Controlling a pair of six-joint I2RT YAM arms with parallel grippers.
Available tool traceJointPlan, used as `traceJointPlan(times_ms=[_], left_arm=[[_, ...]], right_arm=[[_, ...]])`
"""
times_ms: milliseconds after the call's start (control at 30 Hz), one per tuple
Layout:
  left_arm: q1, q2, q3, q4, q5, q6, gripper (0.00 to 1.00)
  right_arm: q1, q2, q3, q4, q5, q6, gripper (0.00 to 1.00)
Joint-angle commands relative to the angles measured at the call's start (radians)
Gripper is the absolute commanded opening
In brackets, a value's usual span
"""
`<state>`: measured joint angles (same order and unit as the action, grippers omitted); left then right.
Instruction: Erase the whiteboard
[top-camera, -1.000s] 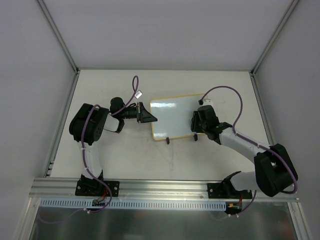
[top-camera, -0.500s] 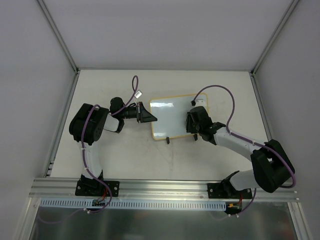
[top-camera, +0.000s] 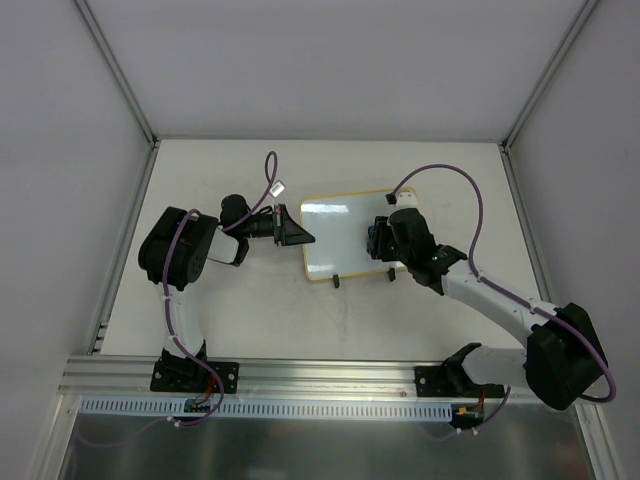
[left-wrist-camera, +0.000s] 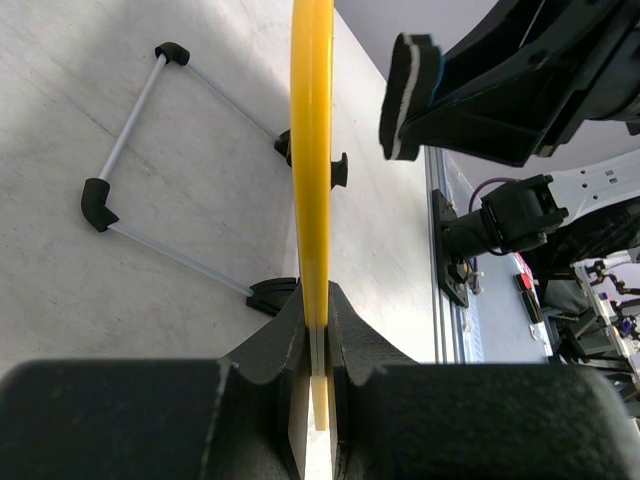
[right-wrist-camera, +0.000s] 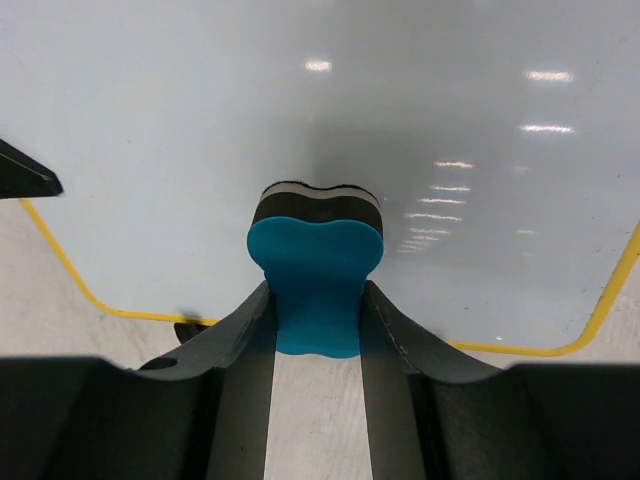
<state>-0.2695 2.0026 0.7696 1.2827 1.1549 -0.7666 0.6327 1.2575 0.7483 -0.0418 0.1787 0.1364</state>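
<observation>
The whiteboard (top-camera: 340, 235) is found a little beyond the middle of the table (top-camera: 300, 320), between the two arms. It is propped at a slant with its glossy white face turned toward the arms, and its two black feet (top-camera: 337, 282) are planted along the near edge. No writing can be made out on the face in any view.

The left hand (top-camera: 302, 238) is clamped on the board's left edge. In the left wrist view the whiteboard (left-wrist-camera: 311, 150) is seen edge-on as a thin yellow strip, and the left hand (left-wrist-camera: 317, 335) is closed tightly on it, one finger on each face. On the table (left-wrist-camera: 150, 300) behind the board, a wire prop (left-wrist-camera: 140, 170) with black corner pieces is shown, and the feet (left-wrist-camera: 339, 170) jut out on the front side.

The right hand (top-camera: 378, 238) is held over the right part of the board, closed on a blue eraser (top-camera: 372, 238). In the right wrist view the eraser (right-wrist-camera: 315, 270) is pinched between the two fingers (right-wrist-camera: 245, 335), and its dark felt is held off the whiteboard (right-wrist-camera: 300, 100), just above the yellow lower edge. From the left wrist view the eraser (left-wrist-camera: 408, 95) and the right hand (left-wrist-camera: 520, 85) are seen just in front of the face; there is a gap between the felt and the board.
</observation>
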Motion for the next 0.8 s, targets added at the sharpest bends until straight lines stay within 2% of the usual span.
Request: traceJointPlan(times_ms=[0,267,533,767], left_arm=[[-0.016,-0.036,0.014,0.399,0.049,0.021,0.02],[-0.017,-0.041,0.011,0.399,0.046,0.020,0.02],[-0.016,-0.044,0.011,0.399,0.046,0.013,0.02],[-0.017,-0.048,0.010,0.399,0.046,0.015,0.03]], right_arm=[[0.004,-0.049,0.052,-0.033,0.002,-0.014,0.04],[0.005,-0.118,0.014,-0.142,-0.022,0.008,0.04],[0.045,-0.207,-0.061,-0.397,-0.044,0.098,0.06],[0.134,-0.225,-0.168,-0.423,-0.019,0.189,0.06]])
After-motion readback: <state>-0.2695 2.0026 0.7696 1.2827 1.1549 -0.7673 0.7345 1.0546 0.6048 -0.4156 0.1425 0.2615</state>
